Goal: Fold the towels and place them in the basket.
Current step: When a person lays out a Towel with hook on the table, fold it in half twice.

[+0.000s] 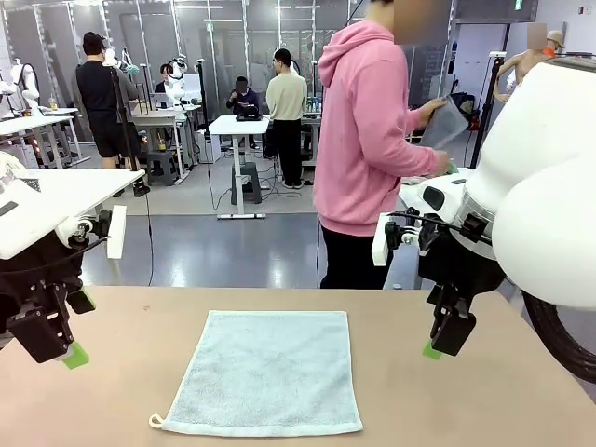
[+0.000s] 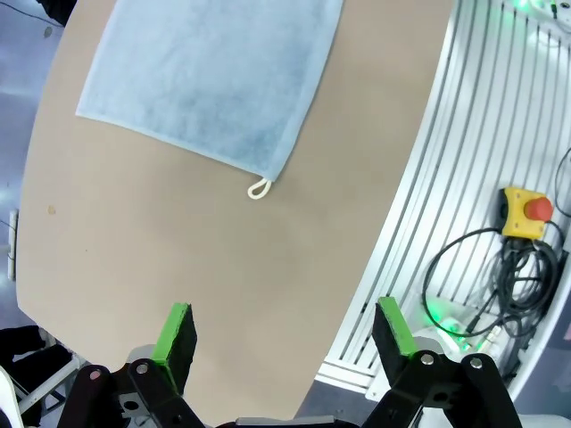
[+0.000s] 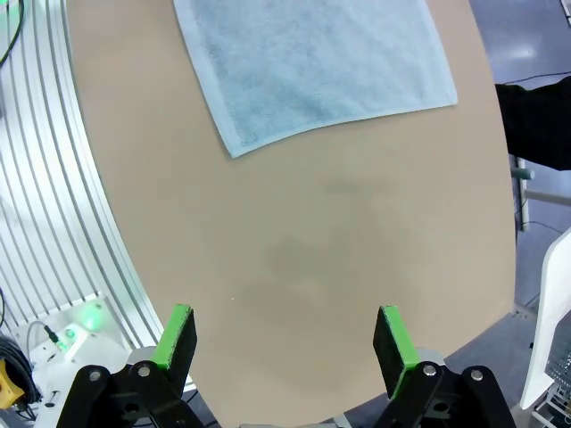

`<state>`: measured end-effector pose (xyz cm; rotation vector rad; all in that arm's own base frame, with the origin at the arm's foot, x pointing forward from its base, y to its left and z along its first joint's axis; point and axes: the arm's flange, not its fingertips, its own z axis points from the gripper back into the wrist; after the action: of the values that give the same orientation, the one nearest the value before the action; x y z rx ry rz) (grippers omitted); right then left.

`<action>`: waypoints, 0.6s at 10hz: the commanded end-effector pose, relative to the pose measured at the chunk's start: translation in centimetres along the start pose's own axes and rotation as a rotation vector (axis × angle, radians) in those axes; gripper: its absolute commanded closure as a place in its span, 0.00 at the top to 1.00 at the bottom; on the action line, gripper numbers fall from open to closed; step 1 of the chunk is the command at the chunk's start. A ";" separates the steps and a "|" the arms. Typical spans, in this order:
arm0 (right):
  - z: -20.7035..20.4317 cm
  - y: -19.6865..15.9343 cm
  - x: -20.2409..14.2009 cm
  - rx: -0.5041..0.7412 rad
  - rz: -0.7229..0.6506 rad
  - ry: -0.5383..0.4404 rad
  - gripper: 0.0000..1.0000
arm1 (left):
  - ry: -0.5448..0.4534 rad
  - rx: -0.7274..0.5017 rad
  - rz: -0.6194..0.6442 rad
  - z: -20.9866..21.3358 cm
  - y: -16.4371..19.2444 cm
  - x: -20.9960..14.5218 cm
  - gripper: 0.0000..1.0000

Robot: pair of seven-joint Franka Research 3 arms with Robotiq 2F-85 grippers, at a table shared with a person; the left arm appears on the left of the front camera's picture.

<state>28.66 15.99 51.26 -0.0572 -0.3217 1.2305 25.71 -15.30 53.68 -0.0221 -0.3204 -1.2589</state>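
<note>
Nearest, at the near left of the table (image 1: pixel 484 410): left gripper (image 2: pixel 284 328), jaws spread wide, green pads (image 2: pixel 176 332) well apart, nothing between them, hanging above bare brown tabletop close to the edge. Beside that edge, seen past the wrist: ribbed aluminium frame (image 2: pixel 419 178), a yellow box with a red stop button (image 2: pixel 526 212), a tangle of black cables (image 2: pixel 486 285). At the near right: right gripper (image 3: pixel 284 328), likewise wide open and empty, hanging above bare tabletop, touching nothing. Between the two, apart from both: pale blue-grey towel (image 1: pixel 265 372), flat and unfolded, a single layer, centred on the table and reaching almost to the far edge; white loop (image 1: pixel 155 421) at the near corner on the robot's left, lying on the tabletop just off the hem. Beyond the far edge, right of the middle: a person (image 1: pixel 363 140) in a pink hooded top and dark trousers, standing turned towards the robot's right, holding at chest height a dark grey object (image 1: pixel 445 123), too much hidden to name with certainty. Farther back: grey floor, a small white table (image 1: pixel 237 126) on a pedestal, several other people standing or seated at workbenches
</note>
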 end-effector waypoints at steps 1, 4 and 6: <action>-1.9 0.8 0.8 0.007 0.036 -0.003 1.00 | -0.010 -0.006 -0.055 -1.3 -0.3 0.9 1.00; -7.0 2.7 2.7 0.020 0.138 0.024 1.00 | 0.003 -0.025 -0.171 -6.2 -1.3 2.0 1.00; -9.9 3.6 3.2 0.061 0.210 0.025 1.00 | 0.038 -0.042 -0.227 -10.2 -1.5 2.3 1.00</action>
<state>30.01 22.57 44.78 -0.0700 -0.2507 1.3847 27.91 -20.64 48.55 -0.0036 -0.2526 -1.4411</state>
